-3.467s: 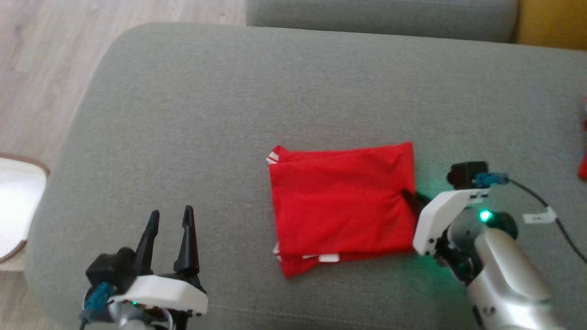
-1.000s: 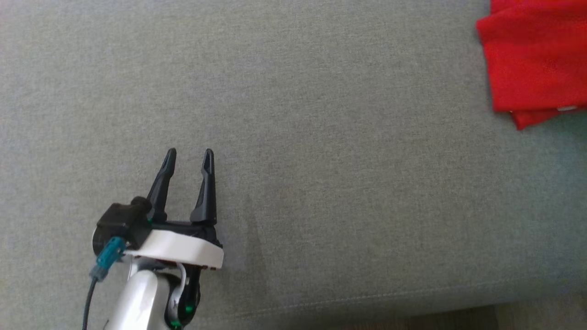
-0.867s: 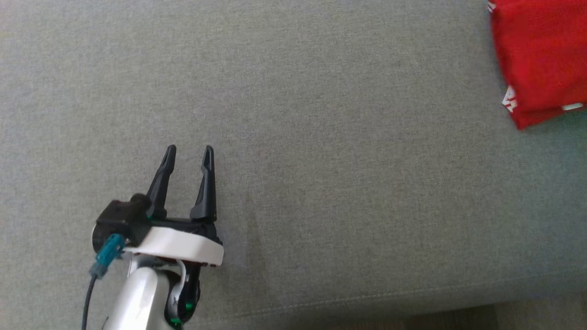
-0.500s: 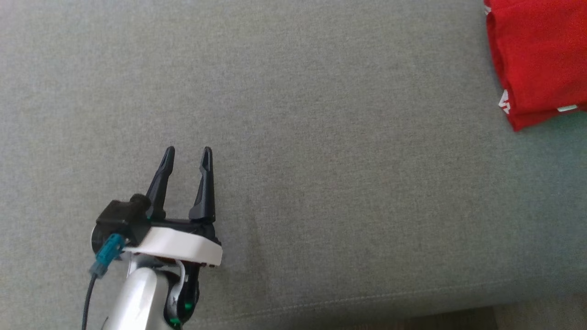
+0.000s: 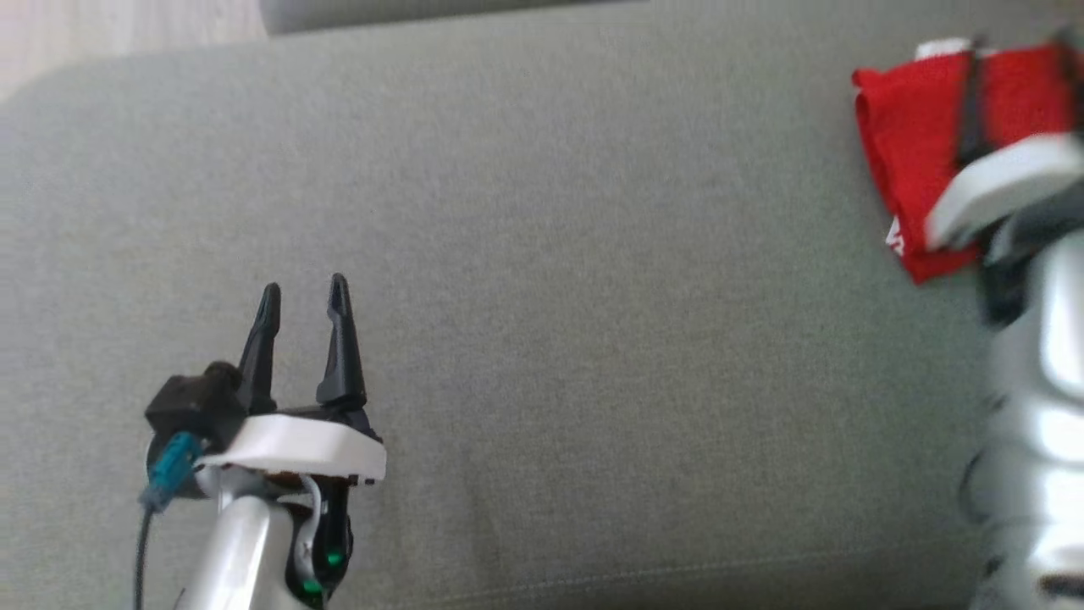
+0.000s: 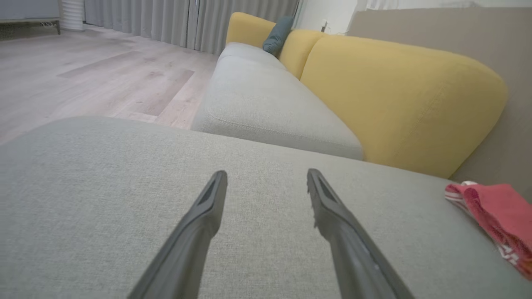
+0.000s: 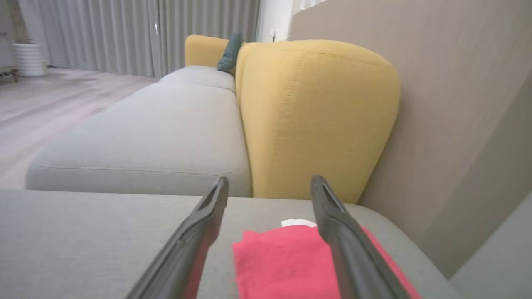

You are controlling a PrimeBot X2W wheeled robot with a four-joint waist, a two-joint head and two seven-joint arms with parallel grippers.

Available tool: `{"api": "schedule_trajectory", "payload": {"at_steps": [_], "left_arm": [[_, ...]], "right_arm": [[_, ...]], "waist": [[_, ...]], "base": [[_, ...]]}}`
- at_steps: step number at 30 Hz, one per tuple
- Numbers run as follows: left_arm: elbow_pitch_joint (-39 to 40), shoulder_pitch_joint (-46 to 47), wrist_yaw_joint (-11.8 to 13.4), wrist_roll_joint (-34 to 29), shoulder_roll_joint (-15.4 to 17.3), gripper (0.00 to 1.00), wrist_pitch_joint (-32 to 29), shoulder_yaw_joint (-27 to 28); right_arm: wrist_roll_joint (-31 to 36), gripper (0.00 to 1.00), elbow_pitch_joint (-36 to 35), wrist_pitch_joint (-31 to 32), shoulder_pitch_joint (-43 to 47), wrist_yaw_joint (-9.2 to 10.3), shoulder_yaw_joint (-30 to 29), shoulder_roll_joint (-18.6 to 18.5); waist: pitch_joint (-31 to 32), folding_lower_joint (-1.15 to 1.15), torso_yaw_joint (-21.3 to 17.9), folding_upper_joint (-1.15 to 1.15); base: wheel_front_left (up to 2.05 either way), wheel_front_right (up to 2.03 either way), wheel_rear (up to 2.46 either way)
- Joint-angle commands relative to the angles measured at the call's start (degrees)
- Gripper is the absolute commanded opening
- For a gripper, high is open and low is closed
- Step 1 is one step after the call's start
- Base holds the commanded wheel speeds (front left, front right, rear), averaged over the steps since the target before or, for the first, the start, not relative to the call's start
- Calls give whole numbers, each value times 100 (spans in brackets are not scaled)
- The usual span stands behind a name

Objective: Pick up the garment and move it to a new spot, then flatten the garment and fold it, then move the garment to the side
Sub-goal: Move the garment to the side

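Note:
The garment (image 5: 906,144) is red cloth, folded into a small stack, lying at the far right of the grey cushion (image 5: 593,254). My right gripper (image 5: 1023,42) hangs blurred over it, open, with one dark finger (image 5: 974,93) across the red cloth. In the right wrist view the spread fingers of the right gripper (image 7: 270,179) frame the garment (image 7: 282,265) below them, with nothing held. My left gripper (image 5: 304,288) stands open over bare cushion at the lower left, far from the cloth. The left wrist view shows the left gripper (image 6: 267,174) empty and the garment (image 6: 494,211) at the right edge.
A yellow backrest (image 6: 399,95) rises just beyond the garment, with a brown wall panel (image 7: 457,104) to its right. A second grey seat (image 6: 266,104) lies past the cushion's far edge. Wooden floor (image 6: 83,79) spreads to the left. The cushion's front seam (image 5: 677,576) runs along the bottom.
The head camera has shifted, and my right arm has risen into view over the garment. The right gripper, shut on the garment's edge earlier, is now open. The left gripper stays open.

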State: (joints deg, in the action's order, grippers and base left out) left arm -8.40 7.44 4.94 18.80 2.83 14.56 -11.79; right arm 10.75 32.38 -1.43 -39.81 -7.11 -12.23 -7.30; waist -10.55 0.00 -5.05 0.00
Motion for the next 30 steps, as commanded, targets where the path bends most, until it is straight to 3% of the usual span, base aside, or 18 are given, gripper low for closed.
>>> {"api": "schedule_trajectory", "payload": {"at_steps": [1,7,14,22,30], "left_arm": [[143,149,30,204,6,100,44,230],[-90,-86,96,249,6,100,44,248],[-389,-289,151,33,17,100,44,232],[-421,-500,174,-93,24,100,44,257],[-304,-688,246,-243,31,100,44,225]], "right_arm": [[-127,100,-252,-138,69,-37,196,163],[-574,100,-430,-530,864,-37,664,426],[-1684,100,-800,-815,1911,-37,1426,440],[-2210,100,-1218,-1113,2770,-37,1549,441],[-2335,100,-1332,-1225,3099,-37,1718,442]], "waist": [[279,0,76,0],[737,0,227,0],[1052,0,429,0],[1157,0,520,0],[1193,0,489,0]], "base": [[0,0,0],[0,0,0],[0,0,0],[0,0,0],[0,0,0]]}}
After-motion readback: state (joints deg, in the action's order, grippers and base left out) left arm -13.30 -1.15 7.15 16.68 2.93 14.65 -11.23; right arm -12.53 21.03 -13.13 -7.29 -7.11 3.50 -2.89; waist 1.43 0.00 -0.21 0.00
